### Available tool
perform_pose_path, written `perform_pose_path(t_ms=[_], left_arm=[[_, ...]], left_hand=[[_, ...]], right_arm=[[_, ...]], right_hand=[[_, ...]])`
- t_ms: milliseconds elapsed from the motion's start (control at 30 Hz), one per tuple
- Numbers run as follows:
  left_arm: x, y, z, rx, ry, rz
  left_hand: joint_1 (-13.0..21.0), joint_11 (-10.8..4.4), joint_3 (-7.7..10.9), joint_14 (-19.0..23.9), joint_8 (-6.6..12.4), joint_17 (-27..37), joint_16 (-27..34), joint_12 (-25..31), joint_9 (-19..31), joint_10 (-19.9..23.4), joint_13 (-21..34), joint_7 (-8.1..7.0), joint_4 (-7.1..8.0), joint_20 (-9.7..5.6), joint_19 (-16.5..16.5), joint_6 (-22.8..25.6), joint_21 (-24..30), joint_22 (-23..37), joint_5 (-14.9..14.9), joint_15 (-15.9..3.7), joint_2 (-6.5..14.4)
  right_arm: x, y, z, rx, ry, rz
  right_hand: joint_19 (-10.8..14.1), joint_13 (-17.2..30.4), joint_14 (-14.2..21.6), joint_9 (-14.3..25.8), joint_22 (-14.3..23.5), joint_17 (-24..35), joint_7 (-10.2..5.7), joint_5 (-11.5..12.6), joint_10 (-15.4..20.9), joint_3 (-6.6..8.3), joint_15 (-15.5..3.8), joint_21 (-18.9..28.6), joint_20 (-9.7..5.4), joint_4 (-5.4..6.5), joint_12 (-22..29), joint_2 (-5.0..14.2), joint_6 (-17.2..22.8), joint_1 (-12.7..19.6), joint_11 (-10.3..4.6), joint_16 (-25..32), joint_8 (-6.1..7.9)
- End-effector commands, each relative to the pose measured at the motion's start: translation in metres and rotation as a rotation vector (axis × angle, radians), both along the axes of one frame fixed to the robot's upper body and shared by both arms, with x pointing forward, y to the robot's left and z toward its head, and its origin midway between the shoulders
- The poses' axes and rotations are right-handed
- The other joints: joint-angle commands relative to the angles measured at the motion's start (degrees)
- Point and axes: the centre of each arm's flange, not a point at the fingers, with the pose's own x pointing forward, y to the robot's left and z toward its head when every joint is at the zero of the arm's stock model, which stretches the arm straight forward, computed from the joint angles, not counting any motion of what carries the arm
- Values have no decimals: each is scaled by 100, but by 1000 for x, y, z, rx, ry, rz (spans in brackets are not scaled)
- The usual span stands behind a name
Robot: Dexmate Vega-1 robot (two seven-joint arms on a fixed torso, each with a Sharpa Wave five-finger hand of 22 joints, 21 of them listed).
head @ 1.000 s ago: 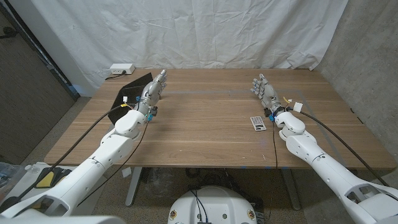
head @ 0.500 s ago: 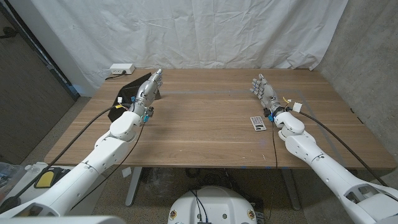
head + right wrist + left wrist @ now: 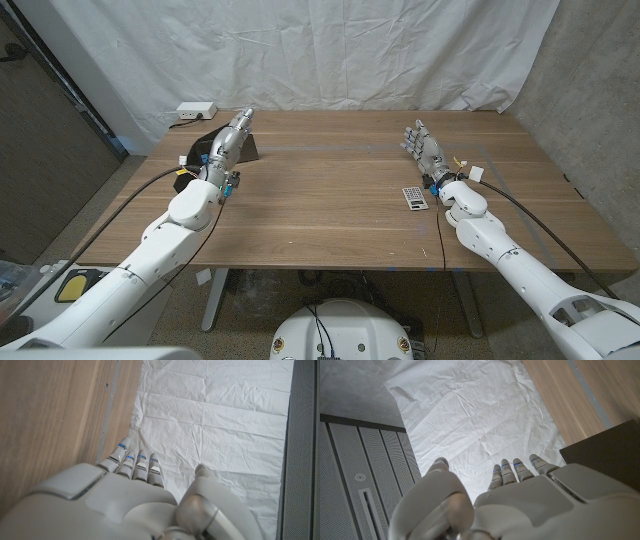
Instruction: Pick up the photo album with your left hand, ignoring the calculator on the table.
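Note:
The black photo album (image 3: 196, 152) lies at the table's far left, near the back edge. My left hand (image 3: 228, 140) reaches over it with fingers stretched out and holds nothing; whether it touches the cover I cannot tell. In the left wrist view a dark corner of the album (image 3: 610, 445) shows beside the left hand (image 3: 520, 500). The small calculator (image 3: 414, 197) lies on the right half of the table. Just beyond it my right hand (image 3: 425, 148) stands with fingers extended, empty, and the right hand (image 3: 125, 495) shows the same in its wrist view.
A white power box (image 3: 195, 111) sits at the back left corner of the wooden table (image 3: 320, 200). A white cloth backdrop (image 3: 330, 50) hangs behind. Bare wood spans the middle between both arms.
My left hand has moved left and up, from beside the album to over it. The right hand and the calculator have stayed put.

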Motion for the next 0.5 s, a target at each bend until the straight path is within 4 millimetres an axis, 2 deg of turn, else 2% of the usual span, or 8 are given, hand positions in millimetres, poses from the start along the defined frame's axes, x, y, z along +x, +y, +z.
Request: perform_pose_path(t_ms=[33, 500], left_arm=[[-9, 5, 1, 39, -34, 42], [-24, 17, 1, 44, -73, 75]], left_hand=[[82, -32, 2, 47, 28, 15, 16, 55, 20, 61, 27, -12, -36, -589, 49, 63, 13, 6, 8, -144, 22], [140, -64, -11, 176, 55, 11, 34, 83, 20, 212, 29, 5, -84, -605, 175, 215, 42, 1, -12, -159, 4]], right_arm=[[2, -2, -1, 16, -5, 7], [0, -4, 1, 16, -12, 10]], right_hand=[[42, 10, 39, 15, 23, 10, 12, -11, 47, 26, 20, -10, -172, -40, 37, 44, 37, 37, 13, 19, 29], [55, 11, 38, 15, 26, 13, 13, -27, 46, 21, 26, -50, -168, -55, 28, 48, 36, 41, 9, 12, 23]])
